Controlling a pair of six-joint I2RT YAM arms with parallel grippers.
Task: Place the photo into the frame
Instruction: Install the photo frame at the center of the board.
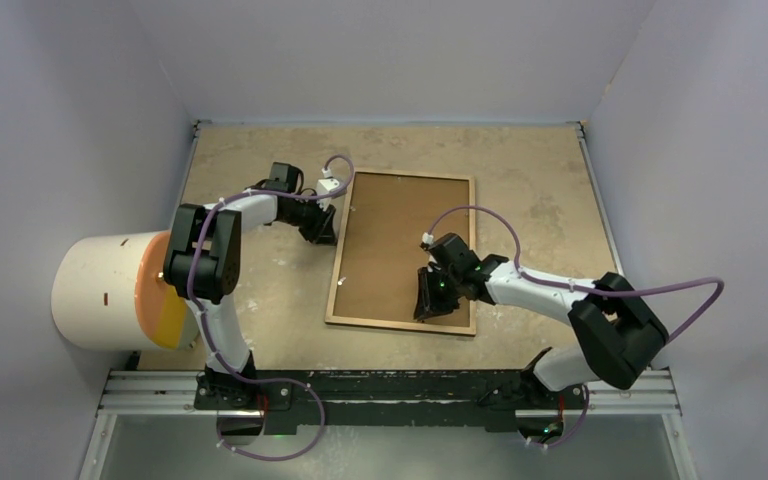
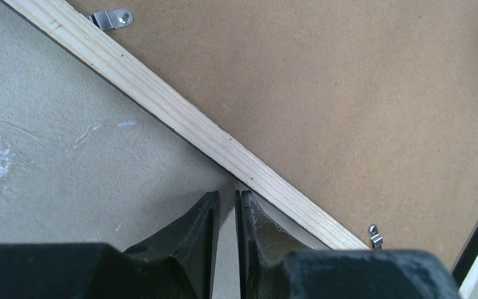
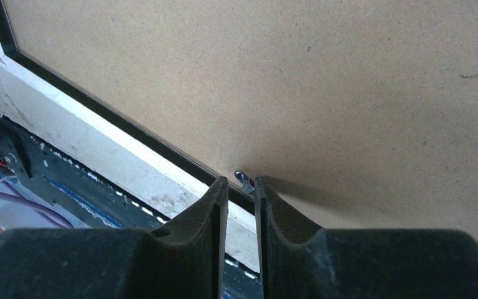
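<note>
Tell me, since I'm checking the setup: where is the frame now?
Top view: the frame lies back-up mid-table, backing board inside, left gripper at its left rail, right gripper over its near rail.

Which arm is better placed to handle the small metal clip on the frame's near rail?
Right arm. The right hand has its tips at the small silver metal clip on the near rail of the light wood frame. The left hand is shut, outside the left rail, far from it.

Soft even light; wrist views perhaps slightly blurred.
</note>
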